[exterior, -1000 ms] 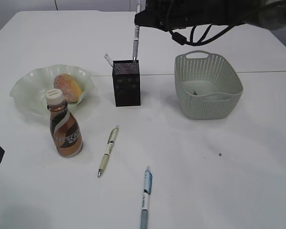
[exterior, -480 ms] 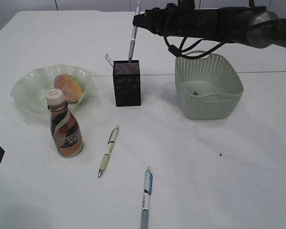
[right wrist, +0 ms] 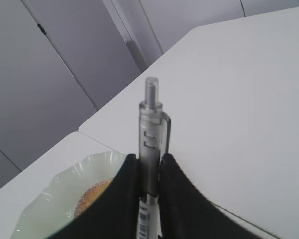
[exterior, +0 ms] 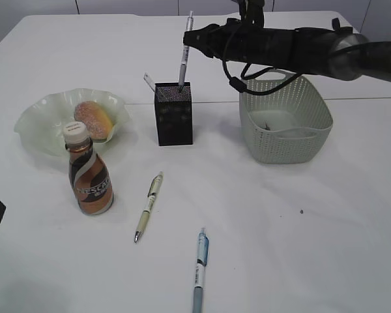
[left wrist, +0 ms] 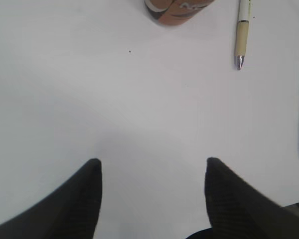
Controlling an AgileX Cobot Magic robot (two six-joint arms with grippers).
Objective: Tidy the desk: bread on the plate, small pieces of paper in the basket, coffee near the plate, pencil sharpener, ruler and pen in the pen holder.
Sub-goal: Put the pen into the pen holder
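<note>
Right gripper (exterior: pixel 190 38): upper middle of the exterior view, arm reaching in from the right; jaws closed tight on a grey pen.
Grey pen (exterior: pixel 184 55): pinched near its top end between the two black fingers (right wrist: pixel 120 199), clicker and clip standing above them; it leans slightly, lower end at the pen holder's mouth.
Pen holder (exterior: pixel 173 114): centre of the frame, directly under the right gripper; the ruler (exterior: pixel 148 81) pokes out at its rear left corner.
Left gripper (left wrist: pixel 152 167): jaws parted wide, holding nothing, bare table between the tips.
Beige pen (exterior: pixel 148 207): flat on the table, lower centre, well apart from both grippers.
Blue pen (exterior: pixel 199 268): flat at the bottom edge, right of the beige one.
Bread (exterior: pixel 93 119): lying in the plate (exterior: pixel 32 124), left side.
Coffee (exterior: pixel 88 175): upright just in front of the plate.
Basket (exterior: pixel 283 117): right of centre, beneath the right arm; some scraps inside, too small to tell.
</note>
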